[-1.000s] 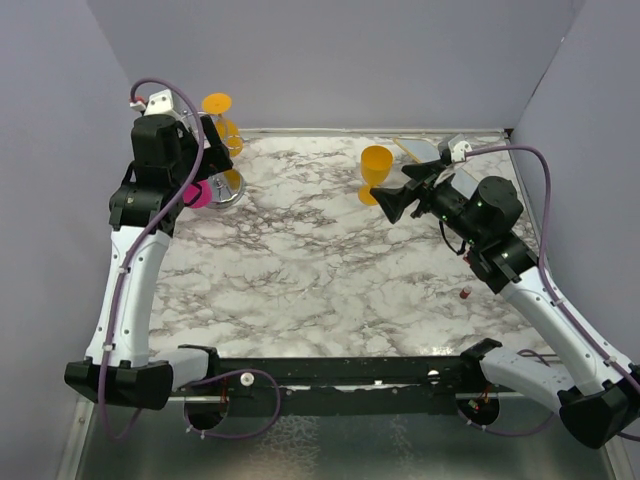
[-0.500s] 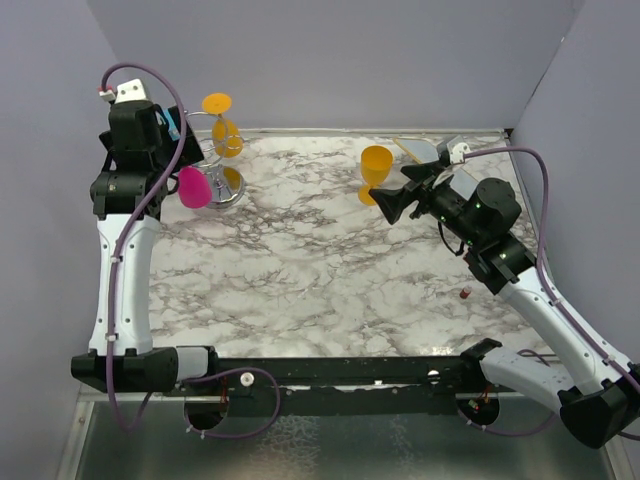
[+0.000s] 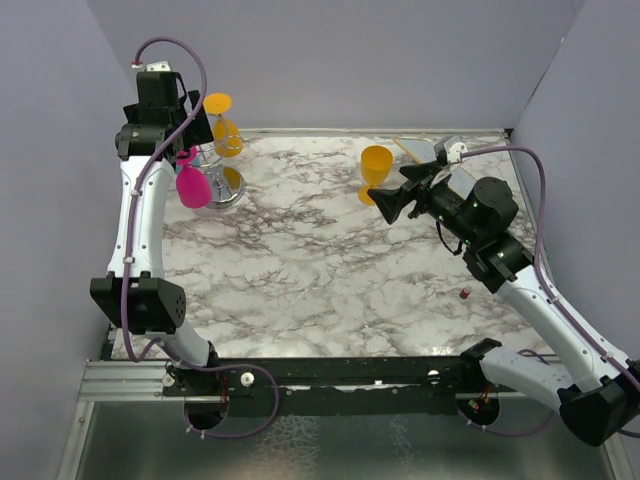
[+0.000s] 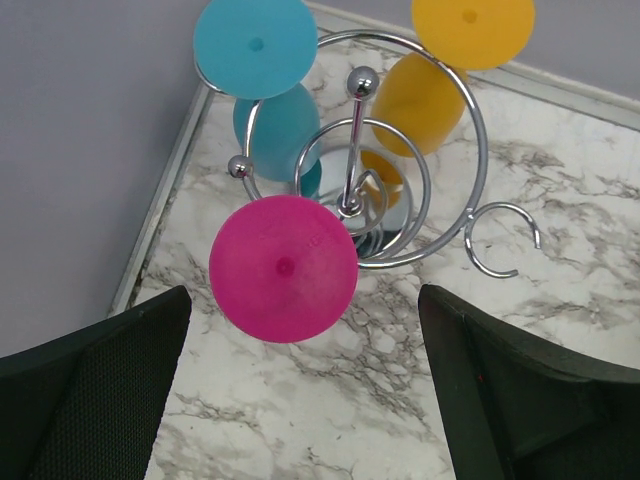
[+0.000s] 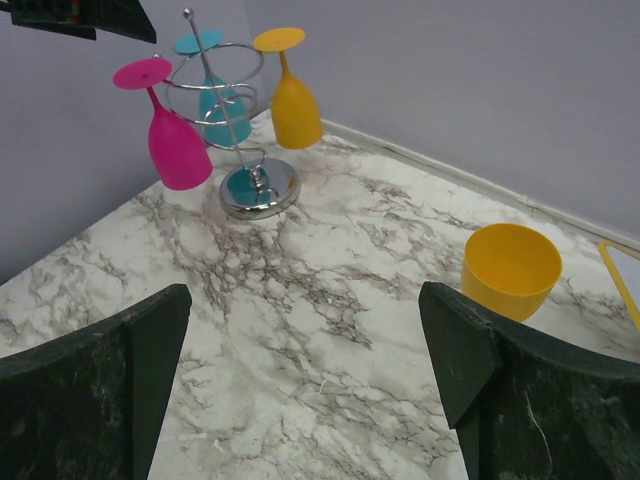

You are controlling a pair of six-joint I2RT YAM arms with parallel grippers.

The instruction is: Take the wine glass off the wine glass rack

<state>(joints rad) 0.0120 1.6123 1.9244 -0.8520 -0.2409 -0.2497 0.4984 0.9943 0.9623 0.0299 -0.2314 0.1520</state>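
1. The wine glass rack (image 3: 224, 176), a thin silver wire stand on a shiny round base, stands in the far left corner of the table (image 3: 300, 270), close to the left wall.
2. Three glasses hang on it bowl down, with the foot on top. The pink wine glass (image 3: 193, 187) is on the near left side, the teal wine glass (image 5: 222, 112) is towards the wall, and the yellow wine glass (image 3: 228, 138) is on the far right side.
3. From above, the foot of the pink wine glass (image 4: 284, 268) lies just beside the ball-tipped end of one curled wire arm. The rack's upright post (image 4: 353, 150) rises at the centre of the hoops.
4. The left end effector (image 3: 190, 130) hovers over the rack, pointing forward and slanted down. Its fingers are spread wide apart and hold nothing. In its wrist view the pink foot shows between the two finger pads (image 4: 100, 400), which do not touch it.
5. A second yellow glass (image 3: 376, 165) stands upright on the table's far right part, well apart from the rack.
6. The right end effector (image 3: 395, 195) sits high, just beside that upright glass and facing the rack. Its fingers are also wide apart and hold nothing.
7. A small red object (image 3: 465, 293) lies on the marble near the right arm.
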